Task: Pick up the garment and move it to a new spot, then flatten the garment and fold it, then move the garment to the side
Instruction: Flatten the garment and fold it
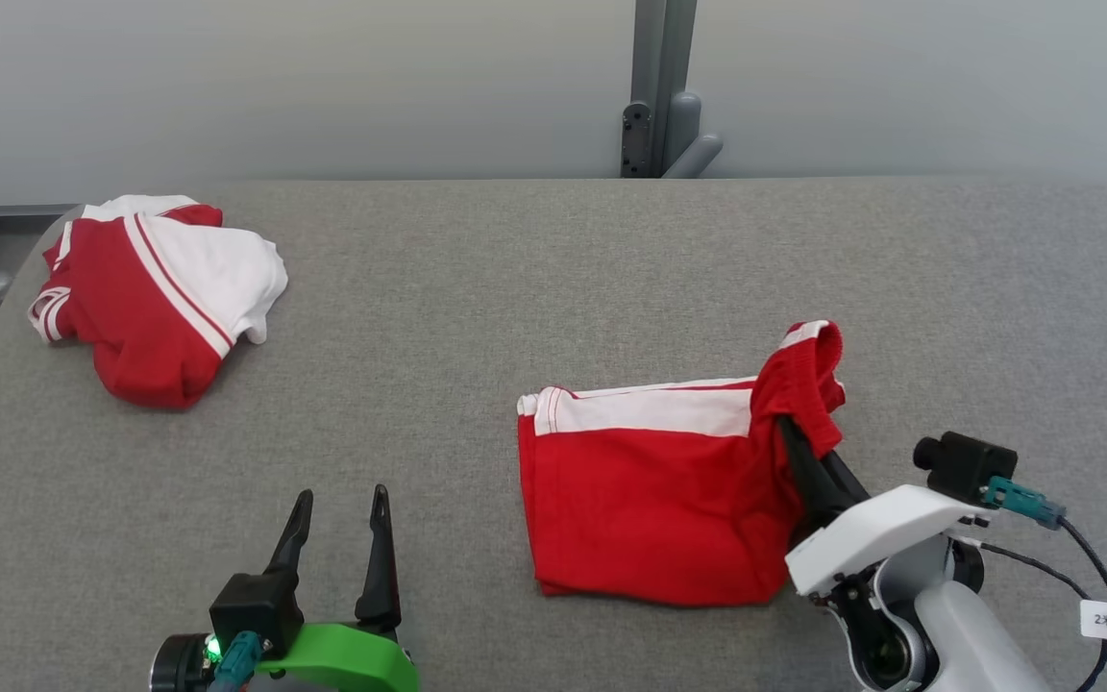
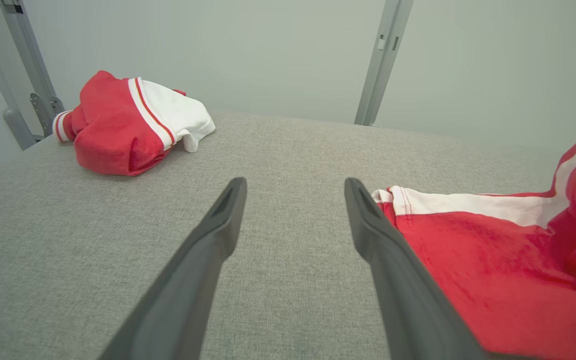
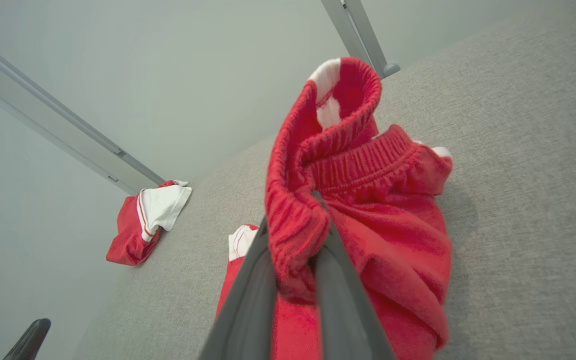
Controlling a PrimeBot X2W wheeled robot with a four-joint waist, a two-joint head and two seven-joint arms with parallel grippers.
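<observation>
**Red shorts pinched at the waistband by the right claw**

The right claw is clamped together on the bunched elastic waistband, which is lifted a bit off the grey tabletop. The rest of the garment is spread flat just left of that claw, with the white stripe along the far edge. The left claw is seen wide apart with nothing in it, low over bare tabletop, and the garment's edge is just off to its right. A second red-and-white bundle is seen crumpled well ahead of the left claw, off to its left.
</observation>
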